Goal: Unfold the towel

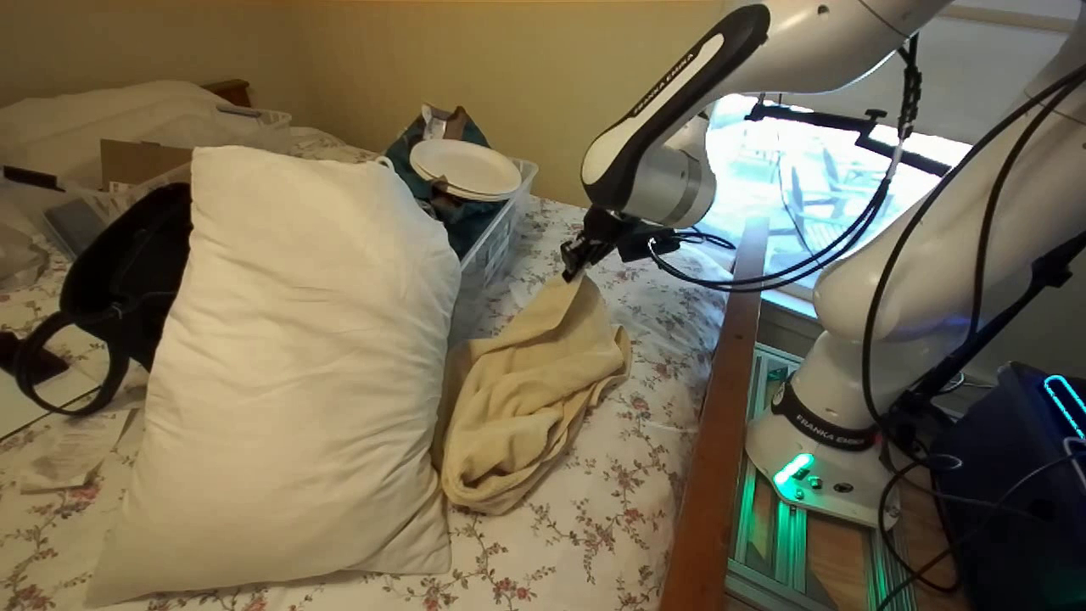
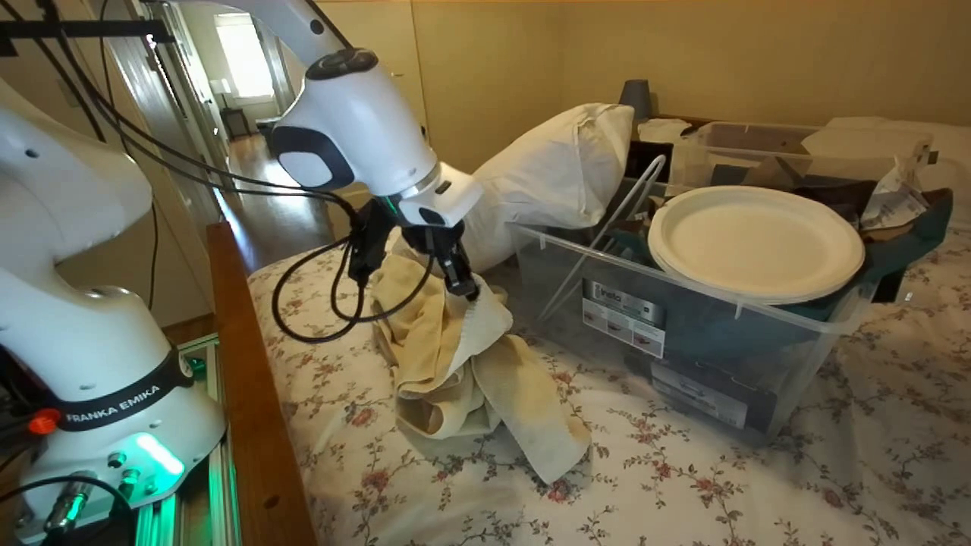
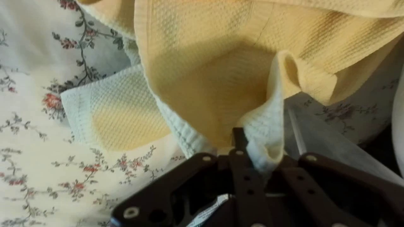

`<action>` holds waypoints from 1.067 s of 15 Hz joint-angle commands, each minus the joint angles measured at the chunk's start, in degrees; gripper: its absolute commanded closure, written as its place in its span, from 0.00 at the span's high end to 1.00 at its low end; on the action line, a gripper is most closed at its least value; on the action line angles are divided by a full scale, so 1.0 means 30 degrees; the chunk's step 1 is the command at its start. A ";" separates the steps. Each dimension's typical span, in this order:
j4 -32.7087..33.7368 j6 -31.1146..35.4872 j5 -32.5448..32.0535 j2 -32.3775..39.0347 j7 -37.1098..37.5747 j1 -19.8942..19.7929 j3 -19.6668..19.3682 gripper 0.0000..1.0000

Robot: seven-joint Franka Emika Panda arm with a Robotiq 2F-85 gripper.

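A pale yellow towel lies bunched on the floral bed, and it shows in both exterior views. My gripper is shut on one raised part of the towel, just above the bed; the gripper also shows in an exterior view. In the wrist view the towel hangs from the dark gripper fingers, with a folded whitish edge pinched between them. The rest of the towel is crumpled, with one flap lying flat on the sheet. Some of its layers are hidden under the folds.
A large white pillow touches or nearly touches the towel. A clear plastic bin with white plates stands near the towel. A wooden bed rail runs between bed and robot base. Floral sheet surrounds the towel's flap.
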 commanded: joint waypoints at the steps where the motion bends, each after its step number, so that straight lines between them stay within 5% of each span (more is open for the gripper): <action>1: 0.0104 -0.1383 -0.5293 -0.3085 0.3738 -0.5228 0.4170 0.05; 2: 0.0229 -0.2188 -0.6819 -0.4116 0.4947 -0.6662 0.5567 0.05; 3: 0.0392 -0.2584 -0.8409 -0.4794 0.6046 -0.6530 0.5486 0.05; 4: 0.0158 -0.3118 -0.8382 -0.5637 0.5905 -0.5364 0.4588 0.05; 5: 0.0408 -0.3923 -1.0849 -0.5710 0.7375 -0.2102 0.1048 0.05; 6: 0.0881 -0.5689 -0.7248 -0.7205 0.4293 -0.2724 0.2470 0.05; 7: 0.1156 -0.6755 -0.6999 -0.7591 0.4074 -0.1053 0.1050 0.05; 8: 0.0730 -0.3927 -1.1542 -0.4321 0.7426 0.0103 -0.1026 0.05; 11: 0.0597 -0.4451 -1.3452 -0.4873 0.9019 0.2529 -0.3252 0.05; 14: 0.0525 -0.4030 -1.3747 -0.4045 0.8973 0.2712 -0.3982 0.04; 16: 0.0760 -0.4588 -1.3887 -0.3586 0.8842 0.5395 -0.6073 0.03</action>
